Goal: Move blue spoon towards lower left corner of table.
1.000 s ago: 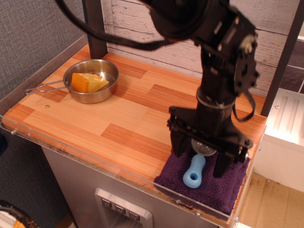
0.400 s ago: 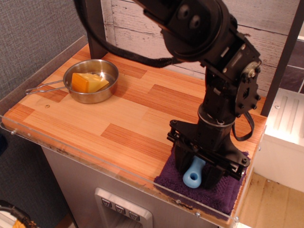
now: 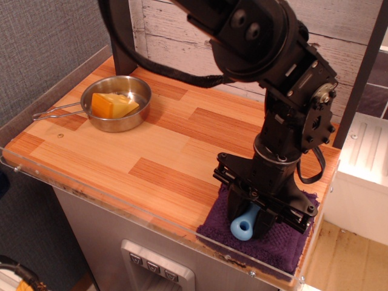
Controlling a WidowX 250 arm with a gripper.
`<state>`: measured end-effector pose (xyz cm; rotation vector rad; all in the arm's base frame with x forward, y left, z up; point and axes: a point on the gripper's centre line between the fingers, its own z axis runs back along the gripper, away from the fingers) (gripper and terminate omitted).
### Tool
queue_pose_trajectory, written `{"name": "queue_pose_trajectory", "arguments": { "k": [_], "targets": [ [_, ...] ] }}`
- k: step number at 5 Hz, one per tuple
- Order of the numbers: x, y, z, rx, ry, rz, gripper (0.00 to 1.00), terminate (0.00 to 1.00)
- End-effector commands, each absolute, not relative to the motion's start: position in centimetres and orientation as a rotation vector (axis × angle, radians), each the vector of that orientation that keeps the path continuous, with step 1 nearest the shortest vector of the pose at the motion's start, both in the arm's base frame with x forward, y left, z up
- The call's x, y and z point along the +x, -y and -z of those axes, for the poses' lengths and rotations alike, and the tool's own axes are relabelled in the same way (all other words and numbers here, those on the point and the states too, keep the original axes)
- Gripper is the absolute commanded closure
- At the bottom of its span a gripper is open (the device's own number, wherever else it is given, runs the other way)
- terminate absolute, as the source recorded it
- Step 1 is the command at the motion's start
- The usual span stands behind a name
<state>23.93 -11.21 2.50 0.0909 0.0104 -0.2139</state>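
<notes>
The blue spoon (image 3: 243, 224) lies on a purple towel (image 3: 285, 237) at the table's front right corner. Only its light-blue handle end with the hole shows; its grey bowl is hidden under the gripper. My black gripper (image 3: 253, 217) is lowered straight onto the spoon, its fingers close on either side of the handle and down on the towel. It looks closed on the handle. The striped wooden table (image 3: 151, 151) stretches to the left, with its lower left corner far from the spoon.
A steel pan (image 3: 116, 103) with a wire handle holds a yellow cheese wedge (image 3: 112, 105) at the back left. A clear acrylic strip (image 3: 109, 203) runs along the front edge. A dark post (image 3: 120, 36) stands at the back.
The gripper has dropped down over the spoon and its fingers have closed in from wide apart to tight around the handle. The spoon's bowl is now hidden.
</notes>
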Motion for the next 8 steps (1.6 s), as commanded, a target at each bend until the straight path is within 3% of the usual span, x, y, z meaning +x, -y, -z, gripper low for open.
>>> {"name": "queue_pose_trajectory", "arguments": {
  "k": [1,3,4,7,8],
  "targets": [
    [23.5,5.3,-8.4,0.107,0.097,0.083,1.0,0.0],
    [22.6,-4.7,-6.0,0.099,-0.001,-0.01,1.0,0.0],
    [23.7,-8.2,-4.3,0.109,-0.034,0.049,1.0,0.0],
    [25.2,-9.9,-1.5,0.123,-0.083,0.137,1.0,0.0],
    [25.0,-9.3,-2.1,0.148,-0.091,0.14,0.0,0.0]
  ]
}}
